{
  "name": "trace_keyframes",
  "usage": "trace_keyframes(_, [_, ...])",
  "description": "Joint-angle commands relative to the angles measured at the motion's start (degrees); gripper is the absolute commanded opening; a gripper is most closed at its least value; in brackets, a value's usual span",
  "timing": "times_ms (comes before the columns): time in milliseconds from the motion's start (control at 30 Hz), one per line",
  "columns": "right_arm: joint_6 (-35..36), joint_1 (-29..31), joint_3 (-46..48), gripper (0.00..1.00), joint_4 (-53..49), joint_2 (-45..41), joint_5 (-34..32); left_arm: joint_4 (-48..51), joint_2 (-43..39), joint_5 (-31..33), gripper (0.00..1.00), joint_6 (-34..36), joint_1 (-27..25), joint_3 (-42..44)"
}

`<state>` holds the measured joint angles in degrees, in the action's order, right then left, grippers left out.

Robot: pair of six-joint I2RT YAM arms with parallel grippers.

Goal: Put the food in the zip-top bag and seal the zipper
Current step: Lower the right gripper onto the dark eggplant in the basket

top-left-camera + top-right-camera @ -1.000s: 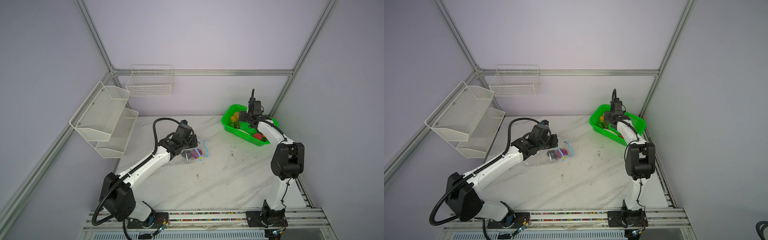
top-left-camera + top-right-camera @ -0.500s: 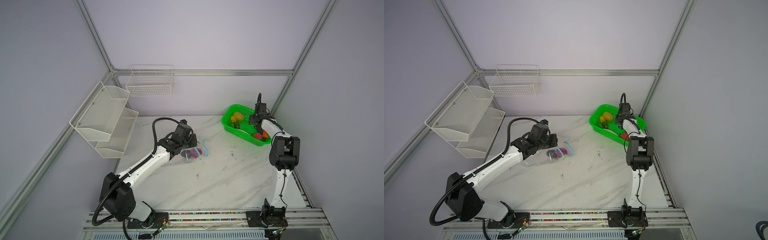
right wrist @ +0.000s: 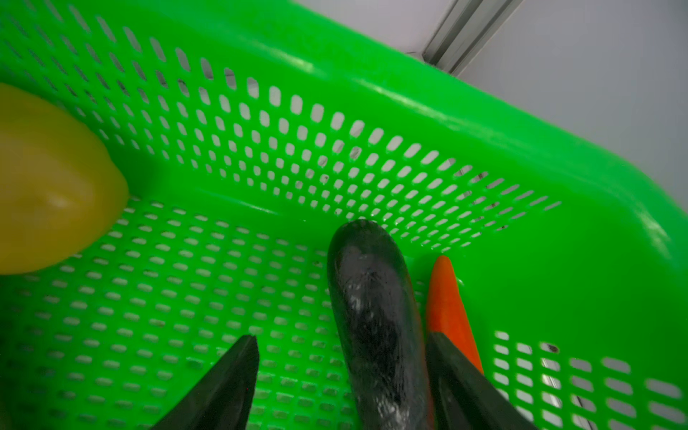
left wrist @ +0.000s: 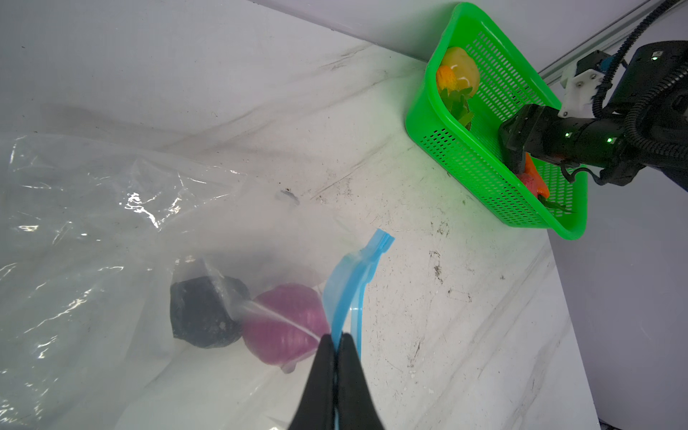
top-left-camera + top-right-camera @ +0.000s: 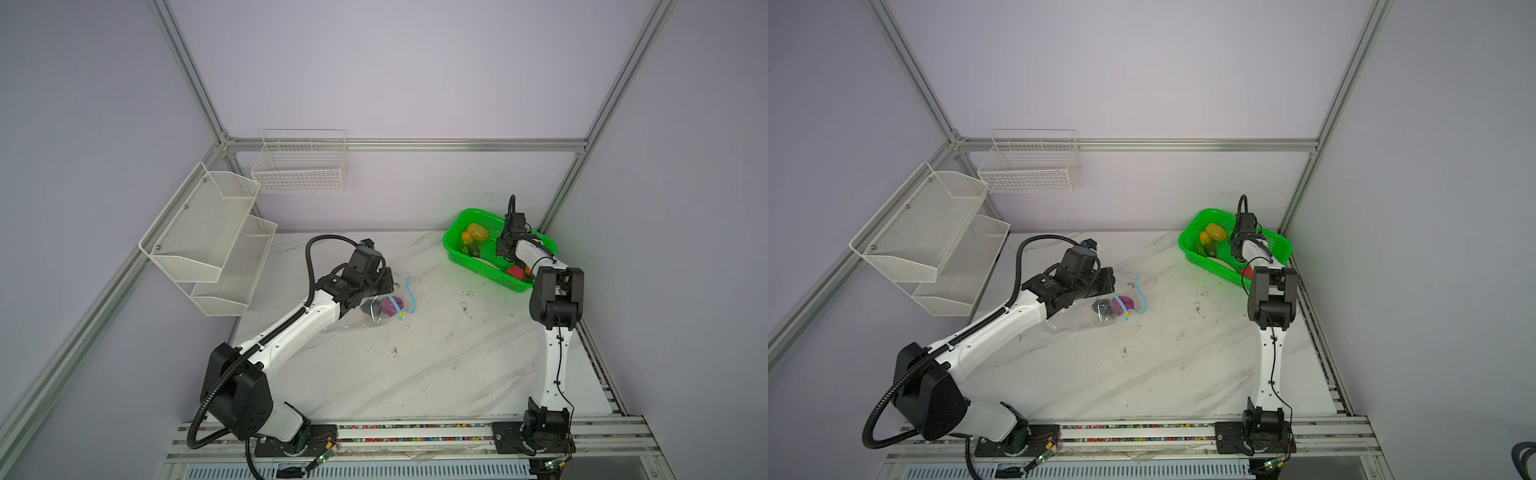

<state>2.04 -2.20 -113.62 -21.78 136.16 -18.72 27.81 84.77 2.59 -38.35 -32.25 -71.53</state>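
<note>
Approach geometry inside green basket (image 3: 409, 104): right pincer (image 3: 340, 337) spread wide astride dark elongated food piece (image 3: 372, 316), long axis pointing straight away from pincer, orange carrot (image 3: 445, 298) just beside, one jaw between the two; left pincer (image 4: 337, 338) clamped on zipper (image 4: 346, 290) of zip-top bag (image 4: 93, 223) on table (image 5: 415, 365), well apart; right pincer farther back.

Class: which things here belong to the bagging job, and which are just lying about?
Job: clear crinkly plastic bag; light-blue zipper strip in the left claw; purple toy piece, dark toy chunk, bagged; yellow toy fruit, orange toy carrot, long dark toy vegetable, red toy piece, green perforated plastic basket; right claw.
Lying about: white wire wall basket; white mesh two-tier shelf.
</note>
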Motion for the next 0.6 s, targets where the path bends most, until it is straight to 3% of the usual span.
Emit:
trace_keyframes(0, [1.16,-0.45,-2.22,0.74,-1.51,1.41,-1.54,-2.19,0.04,-0.7,0.0,0.8,0.35,-2.13])
trace_keyframes(567, [1.99,-1.4,-3.93,0.68,-0.57,4.89,-1.08,-3.25,0.02,-1.71,0.0,-0.92,0.35,-0.58])
